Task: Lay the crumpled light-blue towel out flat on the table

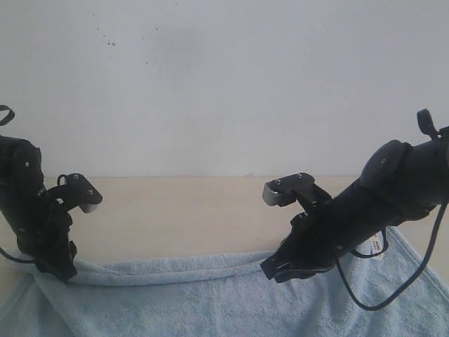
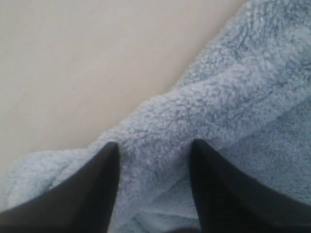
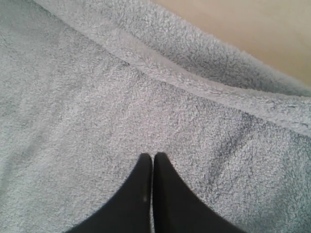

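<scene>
Count: one towel (image 1: 210,302), one bench (image 1: 189,210), two pincers. Towel lies on the bench, fairly flat where we see it. Its far hem is rolled into a ridge, with bare bench beyond that hem. We see the left pincer (image 2: 154,143) partly open, fingers (image 2: 97,194) straddling the hem ridge at the towel's left end, pile between them, not clamped. Right pincer (image 3: 153,155) is fully closed, tips together, gripping nothing, just inside the hem toward the towel's right end. We can't tell if its tips touch the pile.
</scene>
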